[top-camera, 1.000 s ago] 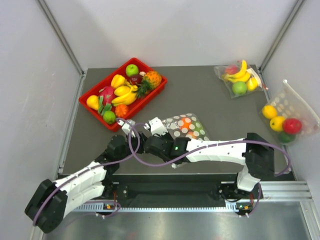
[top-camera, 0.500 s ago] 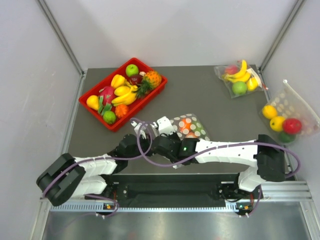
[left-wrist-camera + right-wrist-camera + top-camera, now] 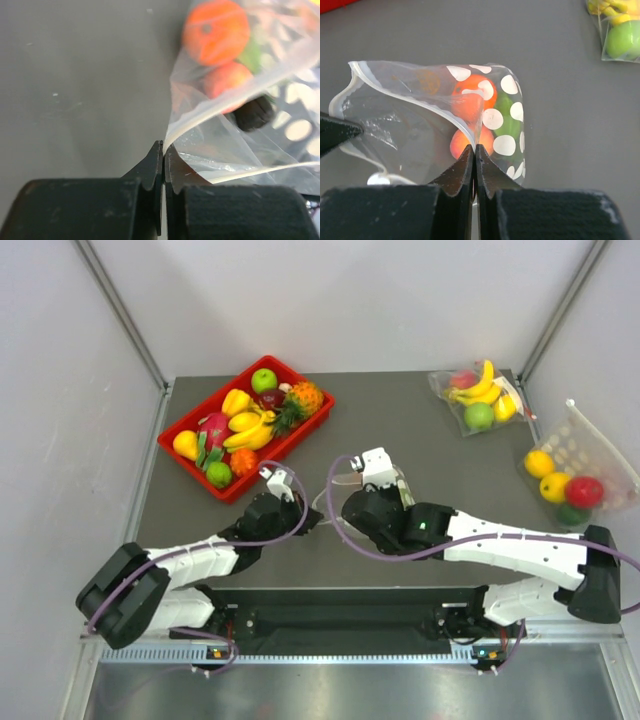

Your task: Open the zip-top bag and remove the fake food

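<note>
The zip-top bag (image 3: 415, 125) is clear with white dots and hangs between my two grippers with its mouth pulled open. My right gripper (image 3: 474, 148) is shut on one lip of the mouth. My left gripper (image 3: 163, 145) is shut on the opposite lip, and its black tip (image 3: 337, 133) shows at the left of the right wrist view. The fake food sits inside at the bag's far end: an orange fruit (image 3: 469, 92), a peach one (image 3: 462, 142) and a green one (image 3: 506, 117). In the top view both wrists meet at mid-table and cover most of the bag.
A red tray (image 3: 188, 423) full of plastic fruit stands at the back left. A clear bag with bananas (image 3: 478, 398) and a green apple lies at the back right. A bigger dotted bag of yellow and red fruit (image 3: 568, 478) rests by the right wall.
My left gripper has closed on the bag's lip. The right arm has swung right and outward with its lip, so the mouth has spread open; the bag no longer lies flat.
</note>
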{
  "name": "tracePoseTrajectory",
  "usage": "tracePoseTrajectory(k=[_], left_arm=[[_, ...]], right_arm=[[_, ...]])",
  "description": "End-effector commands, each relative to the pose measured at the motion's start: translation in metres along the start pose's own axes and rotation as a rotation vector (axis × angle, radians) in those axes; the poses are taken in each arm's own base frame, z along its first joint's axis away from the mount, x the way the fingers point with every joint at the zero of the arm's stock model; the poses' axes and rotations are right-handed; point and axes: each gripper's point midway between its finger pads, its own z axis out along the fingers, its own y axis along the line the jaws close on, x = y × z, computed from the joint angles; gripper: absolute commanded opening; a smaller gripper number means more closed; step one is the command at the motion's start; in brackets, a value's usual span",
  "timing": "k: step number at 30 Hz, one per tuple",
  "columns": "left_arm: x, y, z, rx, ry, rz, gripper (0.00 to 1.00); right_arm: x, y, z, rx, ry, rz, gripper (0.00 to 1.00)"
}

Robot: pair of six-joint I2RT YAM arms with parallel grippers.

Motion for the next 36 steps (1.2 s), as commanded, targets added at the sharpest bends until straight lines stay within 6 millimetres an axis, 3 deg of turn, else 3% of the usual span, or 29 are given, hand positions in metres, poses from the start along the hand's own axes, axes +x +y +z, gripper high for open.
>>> tracePoseTrajectory(k=[1, 5, 8, 9, 12, 14, 16, 22, 25, 28, 32, 36], left_arm=[[-0.003, 0.028, 0.007, -0.128, 0.010, -0.015, 0.00], [-0.007, 0.047, 0.006, -0.201, -0.013, -0.043, 0.00], [-0.012, 0.041, 0.003, -0.174, -0.021, -0.005, 0.00], [-0.015, 0.036, 0.002, -0.152, -0.025, 0.017, 0.12], [-0.036, -0.004, -0.009, 0.010, -0.059, 0.138, 0.52], [-0.045, -0.017, -0.016, 0.048, -0.083, 0.177, 0.64], [-0.061, -0.031, -0.031, 0.070, -0.122, 0.219, 0.68], [-0.078, -0.066, -0.069, 0.191, -0.194, 0.217, 0.66], [-0.075, -0.077, -0.076, 0.240, -0.199, 0.190, 0.61], [-0.064, -0.076, -0.069, 0.243, -0.168, 0.195, 0.53], [-0.048, -0.088, -0.057, 0.289, -0.125, 0.211, 0.49], [-0.036, -0.083, -0.035, 0.235, -0.089, 0.243, 0.46]], right_arm=[[-0.017, -0.015, -0.004, 0.057, -0.031, 0.007, 0.00], [-0.016, -0.016, -0.005, 0.062, -0.025, 0.017, 0.00], [-0.016, -0.016, -0.005, 0.060, -0.027, 0.021, 0.00], [-0.017, -0.015, -0.005, 0.054, -0.029, 0.019, 0.00], [-0.013, 0.000, 0.000, 0.017, -0.016, 0.013, 0.00], [-0.010, 0.009, 0.003, -0.006, -0.008, 0.007, 0.00], [-0.007, 0.021, 0.008, -0.037, 0.001, 0.008, 0.00], [0.004, 0.048, 0.018, -0.098, 0.031, -0.005, 0.00], [0.006, 0.057, 0.020, -0.120, 0.037, -0.004, 0.00], [0.005, 0.064, 0.019, -0.149, 0.037, 0.006, 0.00], [0.005, 0.070, 0.018, -0.175, 0.038, 0.020, 0.00], [0.006, 0.073, 0.015, -0.196, 0.045, 0.031, 0.00]])
